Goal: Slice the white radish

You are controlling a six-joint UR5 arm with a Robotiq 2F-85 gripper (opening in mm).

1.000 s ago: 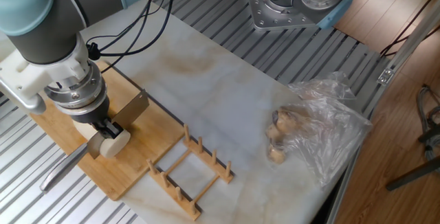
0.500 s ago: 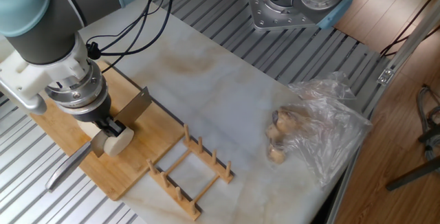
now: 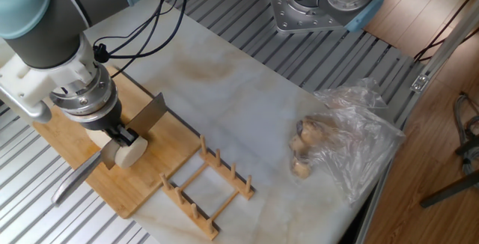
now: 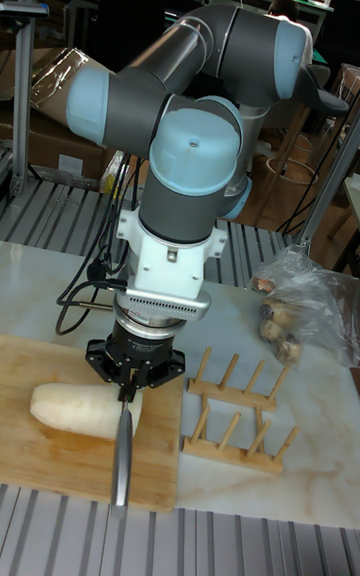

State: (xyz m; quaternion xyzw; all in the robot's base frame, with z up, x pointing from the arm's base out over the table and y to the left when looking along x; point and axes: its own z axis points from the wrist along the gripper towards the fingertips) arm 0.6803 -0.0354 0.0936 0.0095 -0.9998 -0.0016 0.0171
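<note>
White radish (image 4: 85, 408) is seen lying lengthwise on the wooden cutting board (image 3: 153, 173), its flat cut end (image 3: 135, 151) turned toward the board's near edge in the fixed view. The gripper (image 4: 128, 383) is positioned directly over that end, and a knife (image 4: 122, 446) is clamped between its closed fingers, held by the spine of the blade. The broad metal blade (image 3: 150, 114) is presented edge-down against the radish just behind the cut face (whether it has entered the flesh cannot be made out), while the grey handle (image 3: 73, 181) is seen projecting past the board's edge over the ribbed metal table top (image 3: 22, 214). Just beside the board, on the pale marble slab (image 3: 239, 94), a wooden rack (image 3: 208, 186) with upright pegs is placed. Well apart from it, near the slab's far corner, a crumpled clear plastic bag (image 3: 352, 143) holding brownish lumps (image 3: 301, 150) is found. The robot's own base (image 3: 318, 4) is mounted beyond the slab, and black cables (image 3: 138, 31) are draped across the table toward the arm.
</note>
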